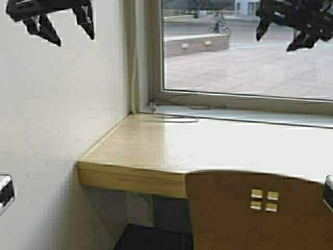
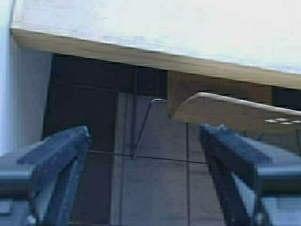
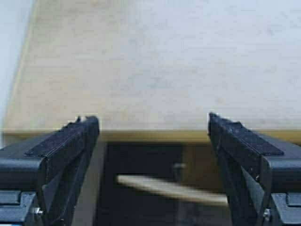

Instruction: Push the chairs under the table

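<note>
One light tan plywood chair (image 1: 260, 213) stands at the front edge of the long pale yellow-wood table (image 1: 156, 151), its back with four small square cutouts at the lower right of the high view. Its seat is partly hidden. My left gripper (image 1: 73, 36) is raised at the upper left, open and empty. In the left wrist view (image 2: 146, 132) it faces the table's front edge (image 2: 141, 56), the chair back's top edge (image 2: 235, 113) and a chrome leg (image 2: 141, 129). My right gripper (image 1: 276, 41) is raised at the upper right, open and empty. The right wrist view (image 3: 153, 120) shows the table top (image 3: 164, 61) and the chair back's edge (image 3: 174, 188).
A white wall (image 1: 57, 114) closes the table's left end. A large window (image 1: 250, 52) runs along the back, with a thin cable (image 1: 174, 117) lying on the table by the sill. The floor under the table (image 2: 155, 188) is dark and tiled.
</note>
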Tool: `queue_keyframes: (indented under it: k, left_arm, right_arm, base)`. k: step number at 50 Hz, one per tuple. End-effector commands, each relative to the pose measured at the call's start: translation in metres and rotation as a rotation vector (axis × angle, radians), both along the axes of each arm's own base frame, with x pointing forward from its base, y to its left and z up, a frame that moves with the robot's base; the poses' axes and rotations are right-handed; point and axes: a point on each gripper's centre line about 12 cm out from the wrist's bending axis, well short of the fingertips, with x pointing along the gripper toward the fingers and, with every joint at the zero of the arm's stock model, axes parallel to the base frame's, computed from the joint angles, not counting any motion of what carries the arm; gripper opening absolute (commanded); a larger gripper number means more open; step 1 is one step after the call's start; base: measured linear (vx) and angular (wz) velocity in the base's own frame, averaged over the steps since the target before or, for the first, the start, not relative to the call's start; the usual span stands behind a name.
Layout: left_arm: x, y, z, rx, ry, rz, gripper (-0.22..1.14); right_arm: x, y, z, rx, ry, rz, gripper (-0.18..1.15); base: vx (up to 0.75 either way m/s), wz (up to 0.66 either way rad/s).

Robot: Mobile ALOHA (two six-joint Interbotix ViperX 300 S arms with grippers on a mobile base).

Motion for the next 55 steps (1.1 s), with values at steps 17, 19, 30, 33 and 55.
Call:
queue_keyframes:
  k: [17,19,30,33,55]
  left_arm:
    - [-0.013,-0.010,0.012,0.045,-0.134,-0.081,1.00]
    - [-0.013,-0.010,0.013,0.045,-0.150,-0.081,1.00]
    - [-0.023,-0.017,0.027,0.034,-0.263,-0.124,1.00]
    - [-0.025,-0.016,0.028,0.031,-0.276,-0.122,1.00]
    - [-0.028,-0.015,0.025,0.031,-0.283,-0.122,1.00]
  right_arm:
    - [-0.012,0.000,0.030,-0.077,-0.115,0.062,1.00]
    - [-0.012,0.000,0.028,-0.078,-0.109,0.063,1.00]
    - [-0.012,0.000,0.021,-0.080,-0.089,0.063,1.00]
    - [-0.011,0.000,0.022,-0.081,-0.092,0.063,1.00]
    - [-0.003,0.002,0.025,-0.072,-0.092,0.060,1.00]
  base:
    - [-0.07,0.49]
    - [-0.09,0.42]
    - [-0.15,0.28]
    - [-0.18,0.12]
    - [-0.19,-0.01]
